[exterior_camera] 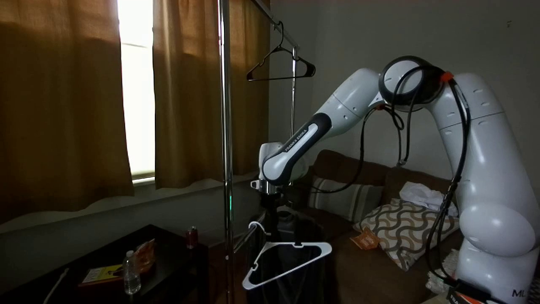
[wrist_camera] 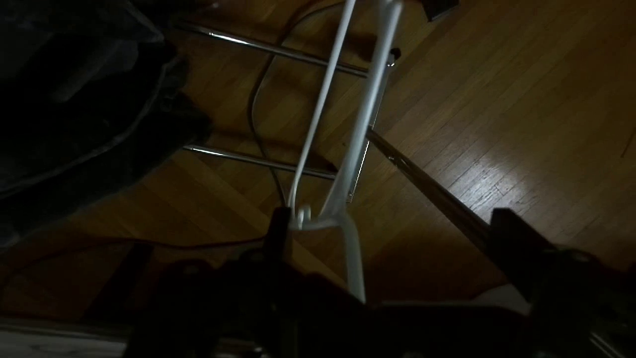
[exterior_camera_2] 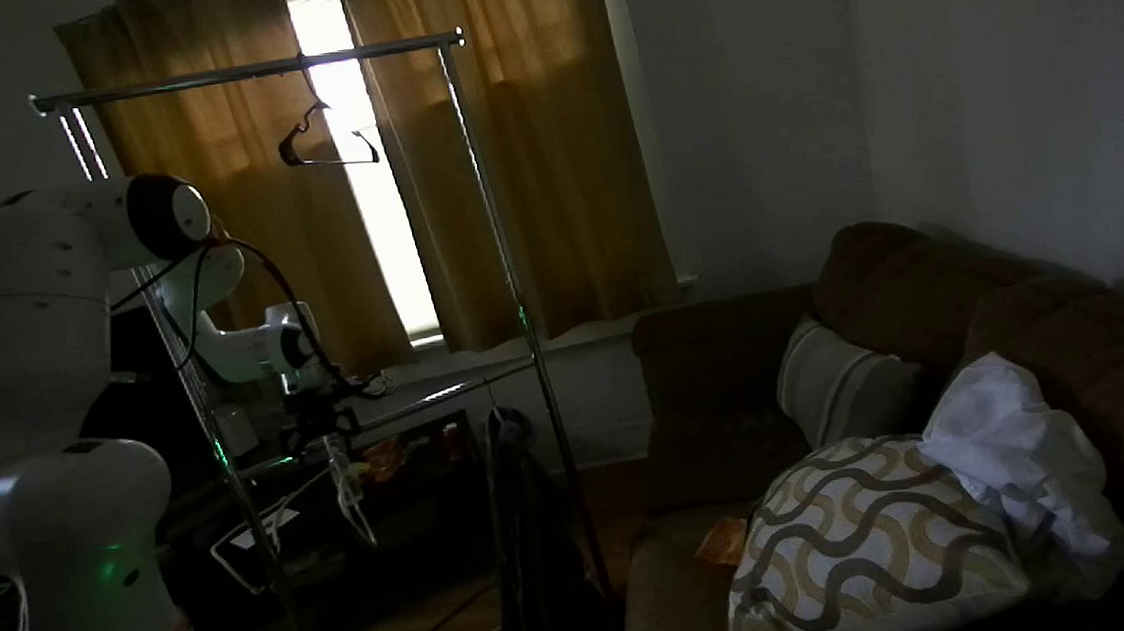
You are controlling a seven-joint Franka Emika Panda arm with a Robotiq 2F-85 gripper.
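Observation:
My gripper is open, its two dark fingers wide apart in the wrist view. A white plastic hanger runs down between them; its neck is close to the left finger, and I cannot tell whether they touch. In an exterior view the gripper points down over the white hanger, whose hook loops over the rack's lower bar. The gripper and white hanger also show, small and dark, in an exterior view. A dark garment hangs from the lower bar beside them.
A chrome rack post stands close to the gripper. A black hanger hangs on the top bar. A dark table carries a bottle and a red can. A brown couch holds pillows.

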